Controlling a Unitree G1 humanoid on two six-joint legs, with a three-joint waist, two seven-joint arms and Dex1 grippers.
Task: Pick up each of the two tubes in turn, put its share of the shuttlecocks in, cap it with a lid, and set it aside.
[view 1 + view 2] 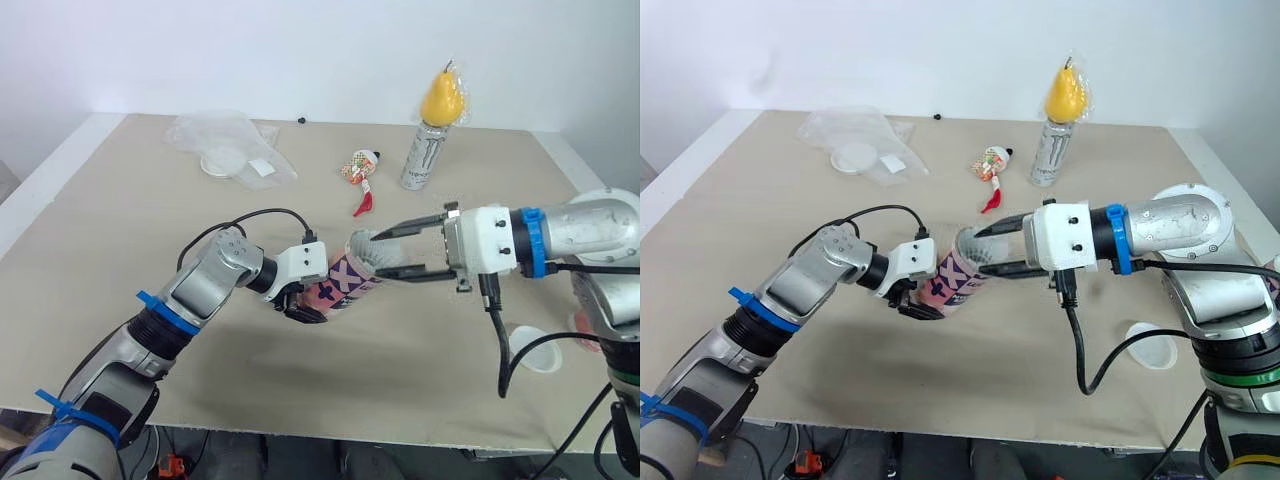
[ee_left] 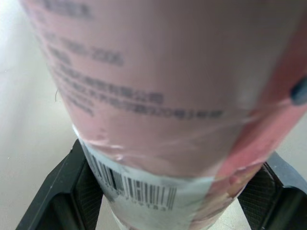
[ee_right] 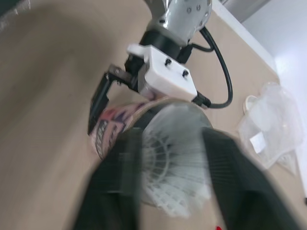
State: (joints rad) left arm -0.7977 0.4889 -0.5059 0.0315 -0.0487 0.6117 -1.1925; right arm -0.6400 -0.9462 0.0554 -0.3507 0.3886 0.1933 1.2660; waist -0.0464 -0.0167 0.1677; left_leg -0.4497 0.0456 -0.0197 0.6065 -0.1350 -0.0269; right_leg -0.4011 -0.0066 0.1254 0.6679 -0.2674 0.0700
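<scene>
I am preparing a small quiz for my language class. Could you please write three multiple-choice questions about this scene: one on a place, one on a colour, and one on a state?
1. Where is the yellow pear?
A. on top of the can
B. in a drawer
C. on a chair

2. What colour is most of the tube?
A. green
B. pink
C. black

3. What is the state of the right gripper?
A. open and empty
B. shut on a shuttlecock
C. shut on a spoon

Answers:
1 A, because the pear sits on the can's top at the far side of the table.
2 B, because the tube's label is pink with dark marks.
3 A, because the right wrist view shows the gripper's two black fingers apart, with the white feathers left at the tube's open end.
</scene>
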